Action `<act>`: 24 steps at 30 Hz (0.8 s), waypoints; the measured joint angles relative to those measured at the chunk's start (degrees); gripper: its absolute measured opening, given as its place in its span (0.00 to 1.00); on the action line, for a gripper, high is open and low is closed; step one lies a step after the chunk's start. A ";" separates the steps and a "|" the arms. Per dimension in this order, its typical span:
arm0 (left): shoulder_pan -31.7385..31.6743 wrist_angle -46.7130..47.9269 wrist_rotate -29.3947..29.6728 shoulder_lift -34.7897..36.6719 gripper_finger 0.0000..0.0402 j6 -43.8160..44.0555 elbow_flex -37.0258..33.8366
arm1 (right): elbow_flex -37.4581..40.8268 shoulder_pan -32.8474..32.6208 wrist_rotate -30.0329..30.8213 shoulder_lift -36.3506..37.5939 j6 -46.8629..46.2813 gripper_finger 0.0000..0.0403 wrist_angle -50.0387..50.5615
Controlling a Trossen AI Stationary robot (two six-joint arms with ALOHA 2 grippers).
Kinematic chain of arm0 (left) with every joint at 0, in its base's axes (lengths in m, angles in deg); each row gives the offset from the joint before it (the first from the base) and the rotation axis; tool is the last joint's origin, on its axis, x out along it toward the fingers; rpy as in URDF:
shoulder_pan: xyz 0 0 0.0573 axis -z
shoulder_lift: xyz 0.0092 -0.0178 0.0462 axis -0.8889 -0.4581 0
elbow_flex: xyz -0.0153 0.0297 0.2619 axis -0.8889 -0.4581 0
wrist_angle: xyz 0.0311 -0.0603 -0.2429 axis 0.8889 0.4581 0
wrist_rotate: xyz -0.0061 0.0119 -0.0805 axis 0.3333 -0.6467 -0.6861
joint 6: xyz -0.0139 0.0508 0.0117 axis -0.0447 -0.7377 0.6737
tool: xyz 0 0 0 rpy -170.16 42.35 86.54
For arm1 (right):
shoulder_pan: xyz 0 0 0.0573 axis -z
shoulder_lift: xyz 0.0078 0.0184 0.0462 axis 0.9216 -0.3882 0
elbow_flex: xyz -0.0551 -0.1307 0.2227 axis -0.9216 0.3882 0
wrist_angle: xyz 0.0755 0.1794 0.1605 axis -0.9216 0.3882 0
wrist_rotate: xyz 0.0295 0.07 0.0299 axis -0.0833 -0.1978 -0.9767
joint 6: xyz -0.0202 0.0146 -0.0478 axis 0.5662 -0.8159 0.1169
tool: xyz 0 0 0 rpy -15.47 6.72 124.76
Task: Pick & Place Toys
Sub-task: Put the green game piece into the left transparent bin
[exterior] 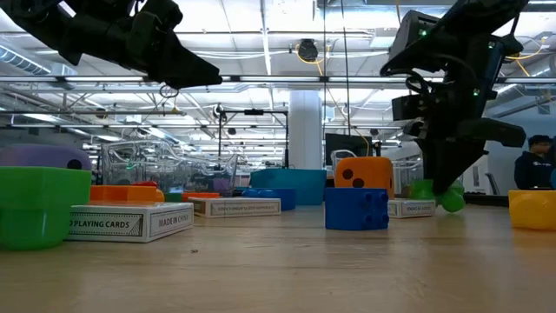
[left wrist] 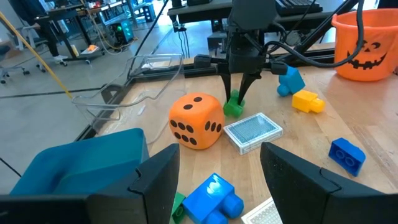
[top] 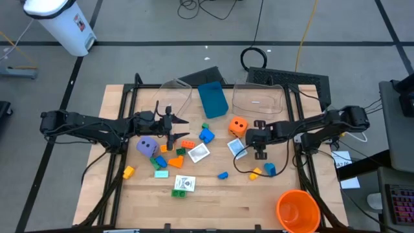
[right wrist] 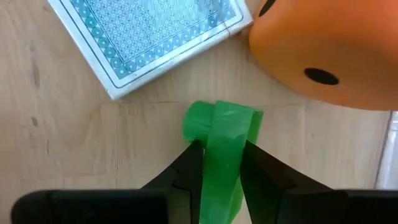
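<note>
The right claw [right wrist: 221,163] pinches a green brick [right wrist: 225,146] beside the orange die [left wrist: 196,120]. Lift it straight up, slowly. The left claw [left wrist: 217,171] waits, wide.

green brick [right wrist: 222,146]: small, bright green, pinched upright between my right pincer's [right wrist: 217,163] fingers, hanging just above the wood.
orange die [top: 238,125]: black dots, sat at 11 o'clock from the green brick, close by.
blue-backed card box [left wrist: 252,131]: lay flat, at 9 o'clock from my brick, just beside the die.
blue bricks: one [top: 206,135] at 9 o'clock of the die, one [top: 223,175] lower, near table centre.
yellow brick [left wrist: 308,101]: lay near a light blue one [left wrist: 290,80].
purple die [top: 147,147]: rested well apart, far at 9 o'clock.
</note>
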 joint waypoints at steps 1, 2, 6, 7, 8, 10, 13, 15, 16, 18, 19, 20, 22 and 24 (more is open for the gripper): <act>0.00 -0.01 0.00 0.00 0.57 -0.02 0.00 | 0.00 0.00 -0.02 0.27 0.00 0.19 -0.28; 0.00 -0.05 0.00 0.00 0.57 -0.02 0.00 | 0.00 0.00 -0.02 0.62 -0.02 0.19 -0.69; 0.00 -0.25 0.00 0.01 0.57 -0.04 0.00 | 0.00 0.00 -0.02 3.21 -1.41 0.19 -2.54; 0.00 -0.30 0.00 0.00 0.57 -0.04 0.00 | 0.00 0.00 -0.04 4.09 -1.67 0.19 -3.03; 0.00 -0.47 0.00 0.00 0.57 -0.04 0.00 | 0.00 0.00 -0.02 5.05 -2.00 0.19 -3.57; 0.00 -0.71 0.00 0.00 0.57 -0.11 0.00 | 0.00 0.00 -0.04 7.26 -2.94 0.19 -5.56; 0.00 -1.58 0.00 0.01 0.57 -0.18 0.01 | 0.00 0.00 -0.09 10.91 -3.78 0.19 -9.11; 0.00 -1.69 0.00 0.02 0.57 -0.20 0.02 | 0.00 0.00 -0.11 13.37 -4.51 0.17 -11.29; 0.00 -1.70 0.01 0.02 0.57 -0.20 0.02 | -0.01 0.00 -0.10 14.53 -4.57 0.16 -12.52; -0.02 -1.71 -0.01 0.02 0.57 -0.20 0.02 | -0.07 0.00 -0.11 16.62 -4.60 0.13 -14.29; -0.02 -1.75 0.00 0.02 0.57 -0.19 0.02 | -0.07 0.00 -0.10 17.44 -4.71 0.10 -14.78; -0.04 -1.75 0.00 0.02 0.57 -0.15 0.02 | -0.07 0.00 -0.08 18.10 -4.79 0.08 -15.38; -0.04 -1.70 0.00 0.02 0.57 -0.15 0.02 | -0.11 0.00 -0.02 18.96 -5.02 0.02 -15.67; -0.04 -1.70 0.00 0.02 0.57 -0.13 0.02 | -0.11 0.00 0.02 19.11 -5.99 0.01 -15.44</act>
